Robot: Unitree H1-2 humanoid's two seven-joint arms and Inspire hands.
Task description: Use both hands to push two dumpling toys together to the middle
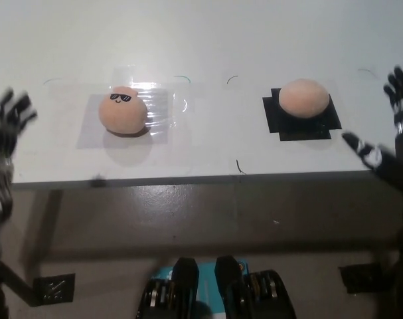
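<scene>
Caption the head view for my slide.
Open hands flank two peach plush dumpling toys on white table.
</scene>
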